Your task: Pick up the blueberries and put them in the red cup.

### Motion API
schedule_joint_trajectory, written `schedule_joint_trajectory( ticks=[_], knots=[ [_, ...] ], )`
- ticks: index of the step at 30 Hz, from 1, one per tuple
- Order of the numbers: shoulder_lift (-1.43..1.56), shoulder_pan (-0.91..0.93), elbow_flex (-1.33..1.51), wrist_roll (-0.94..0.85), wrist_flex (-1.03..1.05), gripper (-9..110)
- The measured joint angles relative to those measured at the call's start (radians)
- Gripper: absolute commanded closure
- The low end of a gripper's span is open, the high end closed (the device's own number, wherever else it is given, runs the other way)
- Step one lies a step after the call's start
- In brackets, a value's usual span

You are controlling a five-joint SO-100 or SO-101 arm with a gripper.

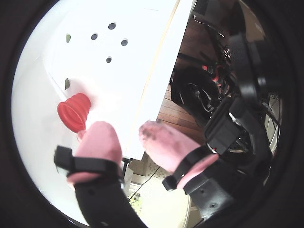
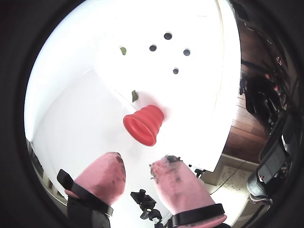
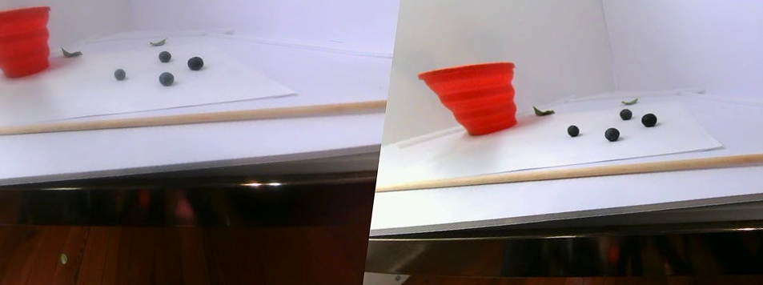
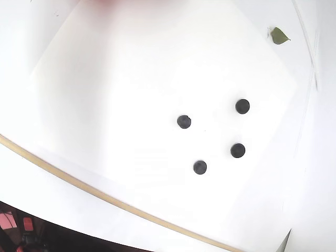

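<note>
White tabletop (image 3: 106, 147) edged by a pale wooden strip (image 3: 134, 122), with white walls behind and dark wood flooring (image 3: 132, 255) below. Gripper (image 2: 137, 168): two pink-padded fingers (image 2: 102, 173), strapped with black bands, stand apart with nothing between them, raised above the near part of the table; in a wrist view the same parted gripper (image 1: 129, 135) sits over the table's edge. Just beyond the fingertips stands the red cup (image 2: 144, 123), a ribbed collapsible cup, upright with its wide mouth up in the stereo pair view (image 3: 12, 37); its interior can be partly seen in the wrist views. Farther beyond the cup, well apart from the gripper, four blueberries (image 2: 167, 36) lie separately in a loose cluster on a white sheet (image 4: 131, 79), none touching another; the fixed view shows them as a rough diamond (image 4: 184, 122). Two small green leaf-shaped pieces (image 2: 123, 50) lie just off the sheet, one just beside the cup, one near the berries. No legible writing or brand marks appear.
</note>
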Motion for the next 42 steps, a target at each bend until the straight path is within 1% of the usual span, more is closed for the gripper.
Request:
schedule_joint_trajectory(
  ticks=[8, 15, 26, 36, 42],
  knots=[
    [-0.121, -0.011, -0.167, -0.084, -0.021, 91],
    [-0.135, -0.011, -0.078, -0.253, -0.061, 91],
    [-0.221, -0.101, -0.017, -0.526, -0.118, 91],
    [-0.299, -0.123, 0.020, -0.716, -0.179, 90],
    [-0.399, -0.123, 0.028, -0.827, -0.245, 90]
  ],
)
